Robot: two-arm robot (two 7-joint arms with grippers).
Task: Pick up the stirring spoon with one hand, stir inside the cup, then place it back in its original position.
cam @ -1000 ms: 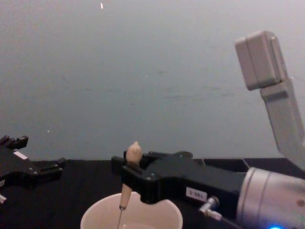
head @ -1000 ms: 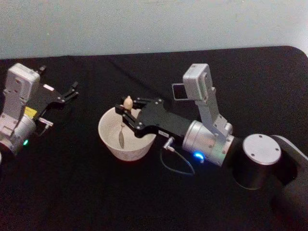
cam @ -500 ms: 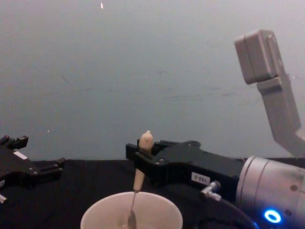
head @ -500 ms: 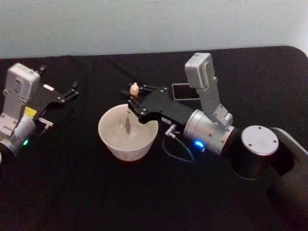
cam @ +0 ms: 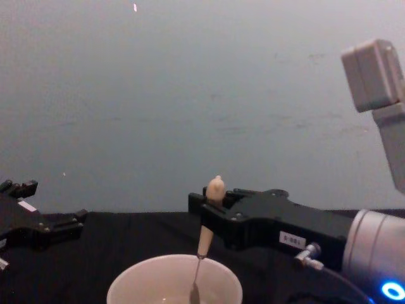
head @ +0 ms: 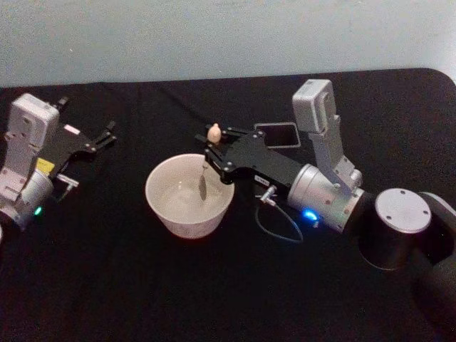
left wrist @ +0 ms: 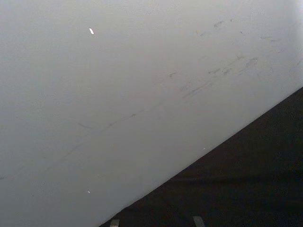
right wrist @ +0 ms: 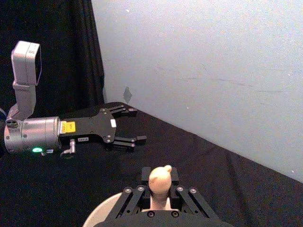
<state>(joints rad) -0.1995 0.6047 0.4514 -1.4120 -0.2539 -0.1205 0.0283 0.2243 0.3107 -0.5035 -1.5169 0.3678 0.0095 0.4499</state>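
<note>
The cup (head: 185,222) sits left of centre in the head view on the black desk (head: 214,292), its mouth open upward so the spoon can be lowered in from above. The spoon (cam: 205,237) stands nearly upright, knob on top. Its thin shaft dips inside the rim on the cup's right side, and its bowl hangs low in the cup, which suits stirring.

The right pincer (head: 211,148) reaches in from the right, above the rim, and pinches the spoon's handle just under the knob. That high grip keeps the fingers clear of the cup wall.

Behind it, upper centre, a dark square holder (head: 276,134) lies on the desk, probably the spoon's home.

The left pincer (head: 110,133) rests spread at the left edge, well apart from the cup and out of the way.
</note>
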